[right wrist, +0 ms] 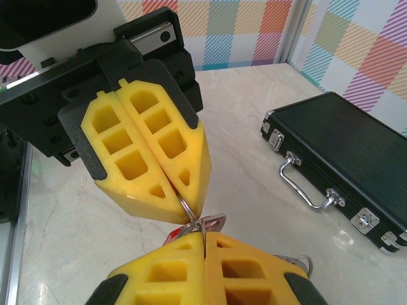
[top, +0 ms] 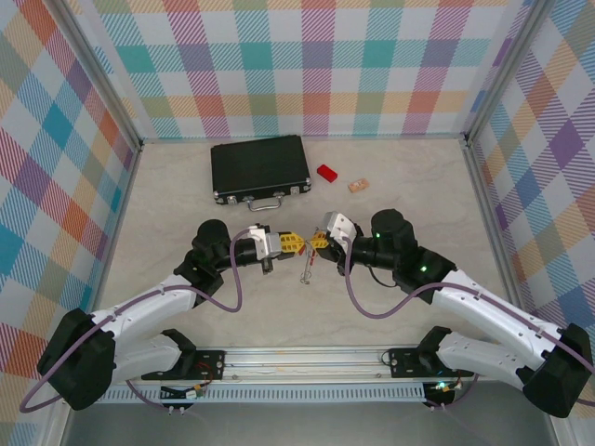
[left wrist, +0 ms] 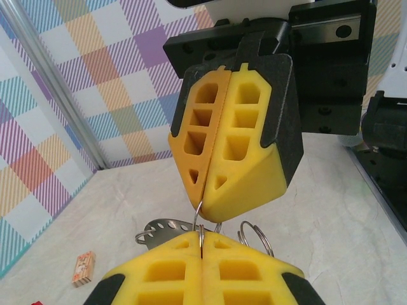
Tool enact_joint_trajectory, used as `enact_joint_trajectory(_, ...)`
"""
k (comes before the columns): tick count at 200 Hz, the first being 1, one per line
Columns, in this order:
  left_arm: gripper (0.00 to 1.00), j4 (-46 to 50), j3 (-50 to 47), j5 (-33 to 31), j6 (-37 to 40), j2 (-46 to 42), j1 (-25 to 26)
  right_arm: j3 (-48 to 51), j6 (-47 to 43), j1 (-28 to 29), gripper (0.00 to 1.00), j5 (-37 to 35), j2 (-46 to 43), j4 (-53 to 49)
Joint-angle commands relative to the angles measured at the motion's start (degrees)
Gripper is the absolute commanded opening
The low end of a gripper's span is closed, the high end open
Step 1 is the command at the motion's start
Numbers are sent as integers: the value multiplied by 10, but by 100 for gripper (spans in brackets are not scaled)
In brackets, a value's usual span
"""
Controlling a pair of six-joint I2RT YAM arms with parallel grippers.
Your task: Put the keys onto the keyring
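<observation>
Since our left pincer and right pincer are each clamped on the keyring, tip to tip, we should hold one end firm and pry the wire gently; keys hang just beside the tips.

My two arms reach forward and bend inward, so my left gripper and right gripper meet tip to tip, each clamped tight.

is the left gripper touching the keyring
Touching. The left wrist view shows the left gripper shut on the wire of the keyring.
</observation>
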State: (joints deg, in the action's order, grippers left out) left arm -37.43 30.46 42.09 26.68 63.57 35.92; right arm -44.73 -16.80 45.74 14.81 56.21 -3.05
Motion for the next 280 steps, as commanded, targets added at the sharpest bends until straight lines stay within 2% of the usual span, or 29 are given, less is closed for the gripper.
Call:
enact_joint_trajectory(1,0,-11,-1,-3,15,-9,6,-21,4,2,0,13,0,3)
enact_joint_trajectory(146,0,-15,-5,-21,14,-13,6,-19,1,3,0,31,6,-2)
enact_joint_trajectory(280,0,9,7,-3,15,4,7,-14,2,3,0,47,-5,11)
